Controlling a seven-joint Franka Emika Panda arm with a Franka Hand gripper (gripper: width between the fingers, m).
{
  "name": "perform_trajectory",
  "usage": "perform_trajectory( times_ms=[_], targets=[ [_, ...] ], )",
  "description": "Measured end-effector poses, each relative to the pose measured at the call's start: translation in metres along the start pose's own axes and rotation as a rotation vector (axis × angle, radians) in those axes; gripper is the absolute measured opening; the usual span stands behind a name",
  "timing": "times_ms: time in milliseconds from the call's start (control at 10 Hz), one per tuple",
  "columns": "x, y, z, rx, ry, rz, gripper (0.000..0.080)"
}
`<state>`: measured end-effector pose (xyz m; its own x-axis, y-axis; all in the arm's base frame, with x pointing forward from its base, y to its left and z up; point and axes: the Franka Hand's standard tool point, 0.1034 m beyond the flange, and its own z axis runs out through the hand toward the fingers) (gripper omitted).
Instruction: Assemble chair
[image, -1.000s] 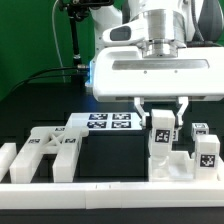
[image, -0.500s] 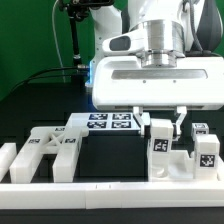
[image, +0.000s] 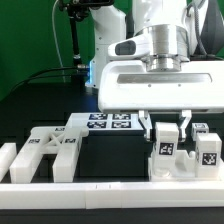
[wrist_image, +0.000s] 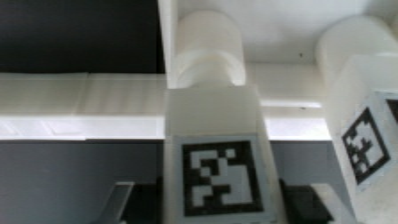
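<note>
1. The gripper (image: 166, 128) hangs in the lower right of the exterior view, clenched on the top of an upright bar (image: 165, 152) that shows 1 square tag on its near face.
2. In the wrist view the 2 fingers (wrist_image: 139, 205) press against opposite sides of that bar, and I see no gap on either side.
3. The bar's long axis runs vertically, so the bar points straight down from the gripper.
4. Directly under the bar sits a white base block (image: 172, 170) on the surface (image: 40, 100). Whether the bar's foot already touches it or hovers just above, I cannot tell.
5. A second tagged post (image: 207, 152) stands upright just beside the held bar, toward the exterior view's right. The 2 are close but apart.
6. My judgement is that the coming move turns on keeping the bar plumb over its seat in the base block, without nudging that neighbour.
7. A cross-shaped part (image: 48, 150) lies well apart in the lower left, behind the long border rail (image: 100, 190).
8. The marker board (image: 105, 121) lies flat near the frame's middle.
</note>
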<state>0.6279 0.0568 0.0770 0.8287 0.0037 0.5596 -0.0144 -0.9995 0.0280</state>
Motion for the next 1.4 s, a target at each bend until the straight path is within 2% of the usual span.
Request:
perform_trajectory(
  times_ms=[600, 700, 800, 900, 1000, 1400],
  targets=[
    [0.0013, 0.0013, 0.0027, -0.007, 0.027, 0.002, 0.0287],
    [-0.0005, 0.0012, 0.0035, -0.006, 0.019, 0.001, 0.0387],
    [-0.0006, 0.0012, 0.0036, -0.006, 0.018, 0.001, 0.0387],
    [-0.0008, 0.0013, 0.0037, -0.006, 0.018, 0.0, 0.0566],
    [-0.0009, 0.0013, 0.0038, -0.006, 0.018, 0.0, 0.0632],
    [-0.0007, 0.002, 0.0034, -0.006, 0.014, 0.0, 0.0649]
  ],
)
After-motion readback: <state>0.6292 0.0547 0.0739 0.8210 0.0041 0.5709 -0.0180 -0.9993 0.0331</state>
